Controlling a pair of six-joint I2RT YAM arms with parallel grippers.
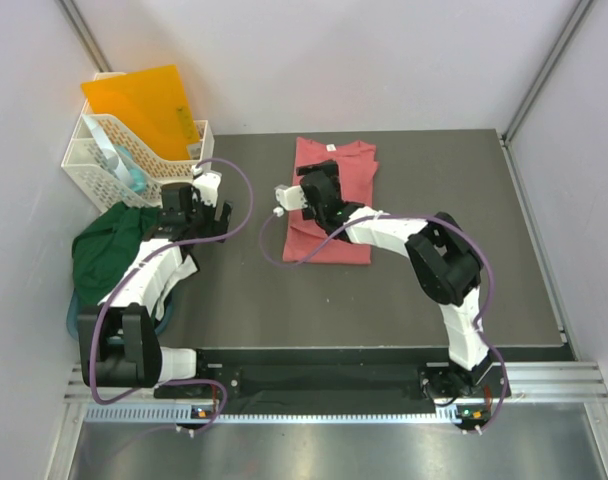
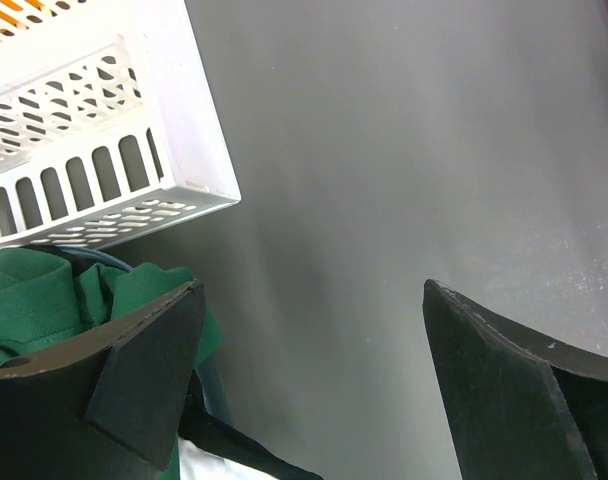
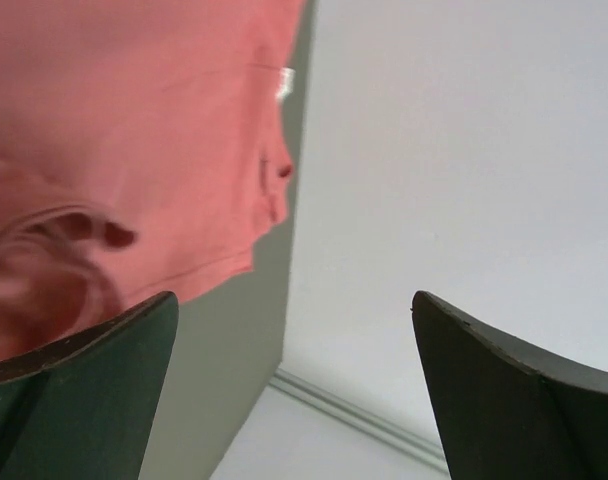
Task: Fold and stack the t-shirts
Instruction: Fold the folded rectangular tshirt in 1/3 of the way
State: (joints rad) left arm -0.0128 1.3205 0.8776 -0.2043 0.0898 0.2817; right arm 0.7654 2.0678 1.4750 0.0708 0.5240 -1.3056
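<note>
The salmon-pink t-shirt [image 1: 356, 175] lies folded into a rectangle at the middle back of the dark table [image 1: 434, 240], its white neck label [image 1: 330, 148] at the far edge. My right gripper [image 1: 319, 172] hovers over its left half, open and holding nothing. In the right wrist view the pink t-shirt [image 3: 134, 120] fills the upper left and the open right gripper [image 3: 294, 300] frames bare table edge and wall. The dark green t-shirt [image 1: 104, 245] lies crumpled at the table's left edge. My left gripper [image 1: 206, 192] stands open to its right. In the left wrist view the left gripper [image 2: 314, 290] frames bare table, with the green t-shirt [image 2: 44, 300] at lower left.
A white plastic basket [image 1: 94, 160] holding an orange folder [image 1: 144, 105] stands at the back left corner, just behind the green t-shirt; its corner [image 2: 174, 120] shows close to the left gripper. Walls enclose the table on the left, back and right.
</note>
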